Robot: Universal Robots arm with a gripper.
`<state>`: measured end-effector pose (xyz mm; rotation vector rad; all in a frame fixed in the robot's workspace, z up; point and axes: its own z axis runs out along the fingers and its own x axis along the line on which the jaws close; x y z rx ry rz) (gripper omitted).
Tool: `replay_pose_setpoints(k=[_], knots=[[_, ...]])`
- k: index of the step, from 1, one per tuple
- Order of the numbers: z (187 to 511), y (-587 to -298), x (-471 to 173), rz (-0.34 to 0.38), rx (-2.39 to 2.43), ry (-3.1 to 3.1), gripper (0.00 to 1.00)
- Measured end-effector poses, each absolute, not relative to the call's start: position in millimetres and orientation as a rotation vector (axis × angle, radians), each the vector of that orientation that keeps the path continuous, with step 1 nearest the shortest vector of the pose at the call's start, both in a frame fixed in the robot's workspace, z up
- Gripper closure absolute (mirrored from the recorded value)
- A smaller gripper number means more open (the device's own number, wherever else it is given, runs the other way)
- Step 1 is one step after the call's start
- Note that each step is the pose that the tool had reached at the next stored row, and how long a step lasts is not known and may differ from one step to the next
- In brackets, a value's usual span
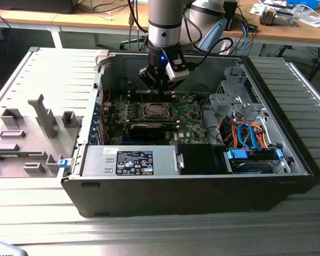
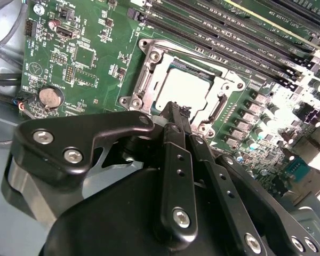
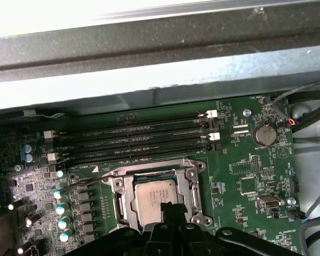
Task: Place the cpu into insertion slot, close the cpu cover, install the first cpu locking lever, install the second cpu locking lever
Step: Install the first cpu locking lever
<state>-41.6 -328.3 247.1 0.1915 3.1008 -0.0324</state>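
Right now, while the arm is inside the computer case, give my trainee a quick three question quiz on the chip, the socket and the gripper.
1. True or false: the chip lies in the socket on the green board.
2. What frames the chip? A) a fan B) the metal cover C) a strip of tape
3. Fill in: the gripper, near the socket's edge, has its fingers ___.
Key: 1 true; 2 B; 3 shut.
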Motion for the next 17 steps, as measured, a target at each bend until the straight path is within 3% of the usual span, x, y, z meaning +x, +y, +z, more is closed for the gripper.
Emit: replay_pose_setpoints(k=[17], knots=[[247.0, -328.3, -41.6, -0.032, 0.160, 3.102, 0.89]])
